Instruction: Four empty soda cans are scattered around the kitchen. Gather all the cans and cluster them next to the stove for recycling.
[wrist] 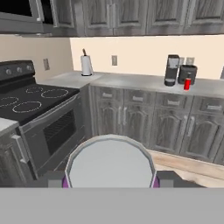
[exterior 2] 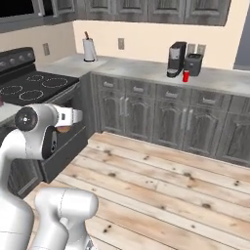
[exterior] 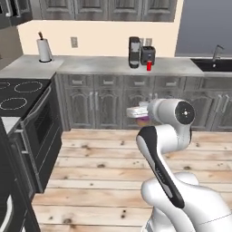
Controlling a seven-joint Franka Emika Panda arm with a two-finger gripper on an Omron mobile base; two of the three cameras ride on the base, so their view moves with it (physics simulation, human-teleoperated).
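Fingers [wrist: 109,183] are clamping a purple soda can [wrist: 110,164], whose silvery top is sitting at 6 o'clock in the hand view with purple showing at each side. In the left base view that can [exterior: 144,118] is peeking out beside the white hand, carried above the plank floor. The stove [wrist: 30,103] is lying at 9 o'clock in the hand view, and a red can [wrist: 187,83] is standing on the far bench [wrist: 144,81] at 2 o'clock, just beside the toaster [wrist: 188,73] and coffee maker [wrist: 172,70].

Judging by this, the step is carrying the held can to the stove. Doing it well is calling for keeping the can upright, swinging toward 9 o'clock, and lowering onto the bench strip [exterior 2: 73,63] beside the burners rather than on them, leaving room for the others.
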